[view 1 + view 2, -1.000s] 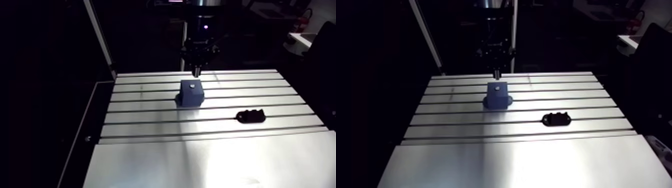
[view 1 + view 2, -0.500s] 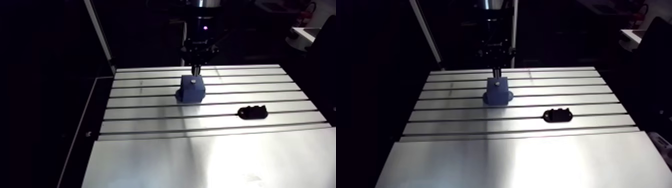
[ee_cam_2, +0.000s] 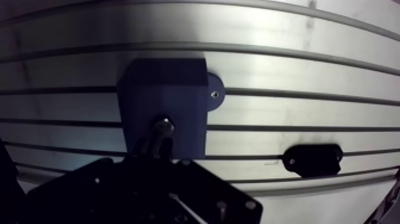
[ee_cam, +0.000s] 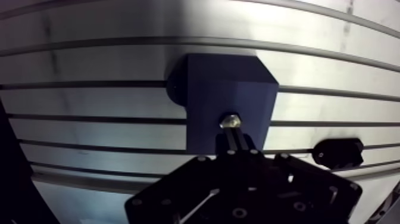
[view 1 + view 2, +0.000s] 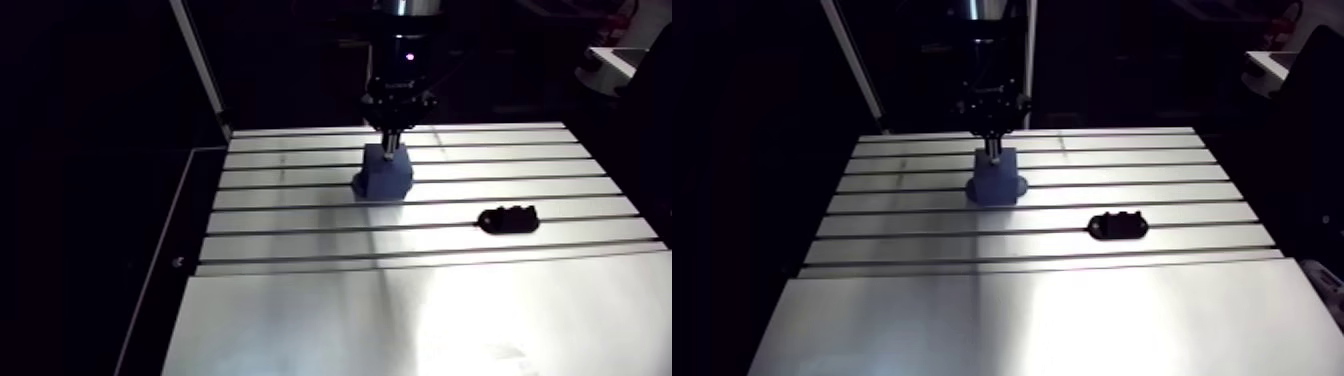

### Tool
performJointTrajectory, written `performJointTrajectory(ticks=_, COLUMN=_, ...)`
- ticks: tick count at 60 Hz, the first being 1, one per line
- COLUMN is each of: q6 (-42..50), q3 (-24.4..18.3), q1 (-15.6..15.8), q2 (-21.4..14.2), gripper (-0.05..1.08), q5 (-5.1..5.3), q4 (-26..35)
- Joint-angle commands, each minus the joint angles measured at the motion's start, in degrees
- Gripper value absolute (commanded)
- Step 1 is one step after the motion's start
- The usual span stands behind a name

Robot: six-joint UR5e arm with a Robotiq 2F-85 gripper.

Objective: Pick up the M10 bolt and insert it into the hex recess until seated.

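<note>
We log a dark round wrist column (image 5: 402,35), with a silvery band (image 5: 405,7) at its upper end and one small violet light (image 5: 409,57) on its face. The gripper (image 4: 233,132) is black, built of angular plates dotted with small pale screw heads (image 4: 202,158). It has two slim dark fingers (image 4: 240,142).

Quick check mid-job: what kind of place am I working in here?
Most likely a robot assembly test bench, probably in a lab. There is a slotted aluminium table, a blue fixture block standing on it, and the gripper is just above the M10 bolt at the block's top.
</note>
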Motion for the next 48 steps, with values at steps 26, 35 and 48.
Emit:
performJointTrajectory(ticks=26, q6=0.0, q3=0.0, q1=0.1, q2=0.6, gripper=1.08, q5=-0.07, q4=0.3)
performJointTrajectory(ticks=35, q6=0.0, q3=0.1, q1=0.1, q2=0.6, gripper=1.08, q5=-0.07, q4=0.5)
performJointTrajectory(ticks=48, q6=-0.1, q3=0.3, q1=0.1, q2=0.7, gripper=1.08, q5=-0.16, q4=0.6)
